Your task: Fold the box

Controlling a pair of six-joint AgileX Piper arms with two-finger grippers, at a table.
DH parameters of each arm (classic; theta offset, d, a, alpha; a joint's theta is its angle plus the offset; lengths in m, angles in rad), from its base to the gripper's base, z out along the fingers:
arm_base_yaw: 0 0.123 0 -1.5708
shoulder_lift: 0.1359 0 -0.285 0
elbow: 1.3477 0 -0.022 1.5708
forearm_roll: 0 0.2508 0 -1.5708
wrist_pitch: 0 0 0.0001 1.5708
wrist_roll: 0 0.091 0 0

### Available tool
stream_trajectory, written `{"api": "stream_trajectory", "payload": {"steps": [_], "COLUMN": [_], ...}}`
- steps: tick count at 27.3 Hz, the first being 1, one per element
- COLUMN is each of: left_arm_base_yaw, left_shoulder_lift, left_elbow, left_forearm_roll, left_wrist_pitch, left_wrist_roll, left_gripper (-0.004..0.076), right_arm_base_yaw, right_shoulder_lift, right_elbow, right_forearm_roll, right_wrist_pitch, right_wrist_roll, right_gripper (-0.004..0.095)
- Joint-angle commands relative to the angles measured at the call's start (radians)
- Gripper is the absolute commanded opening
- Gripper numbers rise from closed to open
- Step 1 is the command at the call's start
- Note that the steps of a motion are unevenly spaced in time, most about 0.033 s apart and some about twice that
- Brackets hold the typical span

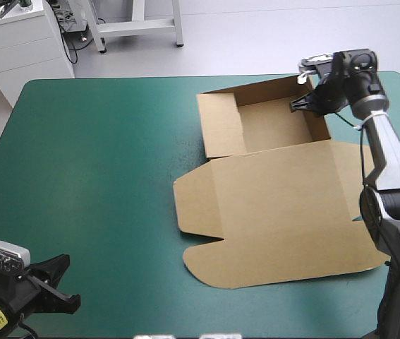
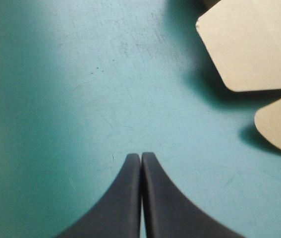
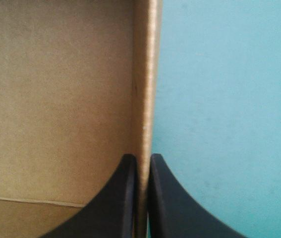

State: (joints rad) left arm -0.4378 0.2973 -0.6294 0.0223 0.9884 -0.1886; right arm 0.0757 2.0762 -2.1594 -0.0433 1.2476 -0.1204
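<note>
right gripper (image 3: 141,158) pinches the box (image 1: 277,205) wall — left gripper (image 2: 141,155) closed, empty, over teal-green cover (image 2: 81,99).

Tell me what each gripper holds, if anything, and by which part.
The right gripper pinches the box by the top edge of its raised right wall. The left gripper, shut, holds nothing.

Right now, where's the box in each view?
High view: the box lies right of centre, tray toward the far edge, lid flat toward the near one; right hand on the tray's right wall.
Left wrist view: two rounded flaps ahead of the shut left hand, off to one side.
Right wrist view: its wall pinched in the right hand.
Shared landmark: the teal-green cover.
</note>
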Motion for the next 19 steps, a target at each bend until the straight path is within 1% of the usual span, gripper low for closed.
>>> {"api": "stream_trajectory", "payload": {"steps": [1,7,8,11,13,18,19], "left_arm_base_yaw": [-0.003,-0.003,-0.003,-0.003,-0.003,-0.003,-0.003], "left_shoulder_lift": [0.011,0.011,0.011,0.011,0.011,0.011,0.011], "left_elbow": [-0.020,-0.020,-0.020,-0.020,-0.020,-0.020,-0.020], "left_forearm_roll": [0.004,0.013,0.015,0.017,0.017,0.019,0.019], "left_wrist_pitch": [-0.069,-0.069,-0.069,-0.069,-0.069,-0.069,-0.069], "left_wrist_roll": [-0.009,-0.009,-0.009,-0.009,-0.009,-0.009,-0.009], "left_gripper": [-0.0026,-0.0026,-0.0026,-0.0026,-0.0026,-0.0026,-0.0026], "right_arm_base_yaw": [-0.113,-0.289,-0.349,-0.425,-0.473,-0.550,-0.568], "right_shoulder_lift": [-0.063,-0.059,-0.055,-0.052,-0.052,-0.045,-0.033], "right_elbow": [-0.038,-0.038,-0.038,-0.038,-0.038,-0.038,-0.038], "right_forearm_roll": [-0.037,-0.035,-0.029,-0.014,0.016,0.100,0.125], "right_wrist_pitch": [-0.001,-0.002,-0.002,-0.013,-0.031,-0.047,-0.041], "right_wrist_roll": [0.003,0.003,0.003,0.003,0.003,-0.013,-0.016], "right_gripper": [-0.0023,-0.0023,-0.0023,-0.0023,-0.0023,-0.0020,0.0000]}}
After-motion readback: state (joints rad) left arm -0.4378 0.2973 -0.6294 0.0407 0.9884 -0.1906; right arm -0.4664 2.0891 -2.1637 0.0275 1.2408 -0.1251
